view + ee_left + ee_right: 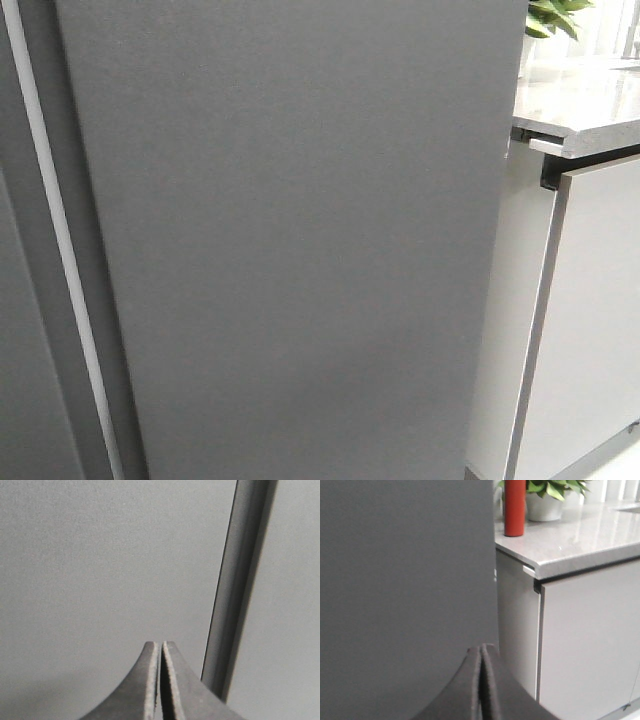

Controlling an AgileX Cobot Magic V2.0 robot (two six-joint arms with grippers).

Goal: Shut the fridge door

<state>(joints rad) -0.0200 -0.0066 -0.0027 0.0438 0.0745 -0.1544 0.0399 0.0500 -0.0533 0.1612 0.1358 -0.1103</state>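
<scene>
Fridge door (300, 240) running off front view's top and bottom edges; hinge side not showing. Potted plant (545, 495) and red bottle (515, 507) being cropped by top edge. Left gripper (160, 682) and right gripper (481, 682) showing fingertips only, bodies cut off.

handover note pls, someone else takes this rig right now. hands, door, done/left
Left hand: shut, empty, facing a dark grey panel beside a vertical gap.
Right hand: shut, empty, near the fridge door edge by the pale cabinet and countertop.
Door: only its dark outer face shows in the front view, a white strip along its left edge. No inner side in sight.
Done: door looks nearly or fully closed; contact can't be confirmed.
Left: check the seal, press if needed, withdraw.
</scene>
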